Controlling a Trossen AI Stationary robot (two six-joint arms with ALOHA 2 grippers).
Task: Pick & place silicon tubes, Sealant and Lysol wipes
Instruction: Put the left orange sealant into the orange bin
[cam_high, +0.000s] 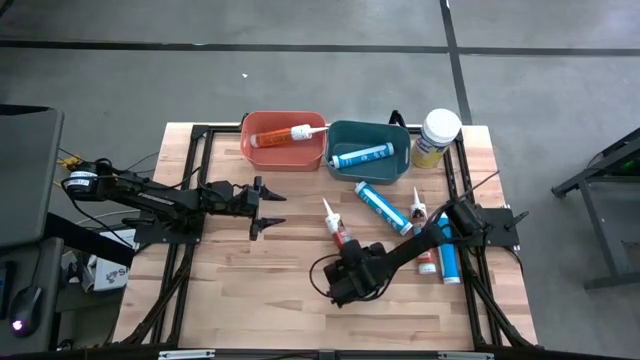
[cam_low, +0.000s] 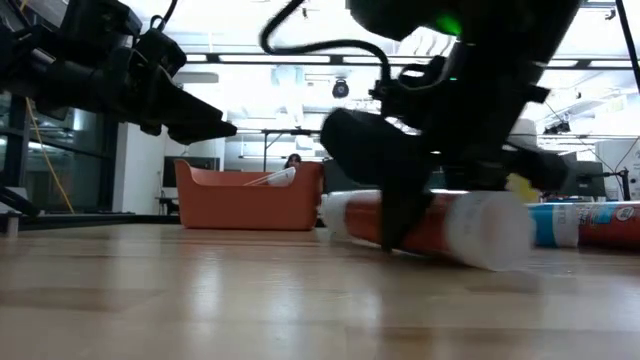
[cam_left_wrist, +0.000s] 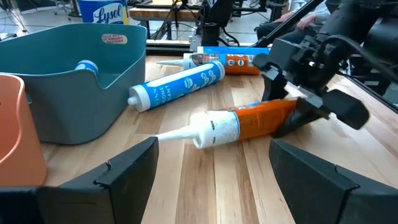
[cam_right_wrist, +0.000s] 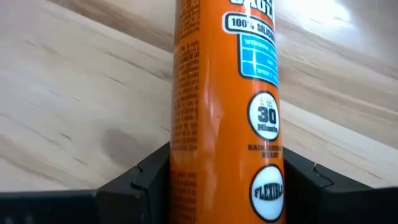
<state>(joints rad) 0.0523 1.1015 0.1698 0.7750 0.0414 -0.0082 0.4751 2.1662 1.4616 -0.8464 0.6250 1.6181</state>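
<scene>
Lysol wipes (cam_high: 436, 137) stand upright at the far right of the wooden surface (cam_high: 250, 290), just beside the teal bin (cam_high: 367, 148); the left wrist view shows the canister's label (cam_left_wrist: 102, 10) behind that bin's wall (cam_left_wrist: 74, 93). The teal bin holds one blue-labelled tube (cam_high: 360, 155), and the orange bin (cam_high: 284, 141) touching its side holds an orange tube (cam_high: 280, 136) whose white nozzle pokes over the rim.

Loose on the surface to the right lie another blue-and-white tube (cam_high: 382, 207), an orange tube (cam_high: 417, 210) near it, and a blue tube (cam_high: 449, 260) partly under the right arm.

An orange silicone tube (cam_high: 336, 226) lies flat near the middle, white nozzle pointing toward the bins. The right end effector (cam_high: 352, 262) is clamped around its orange body (cam_right_wrist: 224, 124), one dark finger pressed on each side as the right wrist view shows; the low view shows the tube (cam_low: 440, 225) resting on the wood.

The left end effector (cam_high: 268, 207) hovers above the surface left of centre, fingers (cam_left_wrist: 124, 171) spread wide and holding nothing, aimed at the gripped tube (cam_left_wrist: 242, 121).
</scene>
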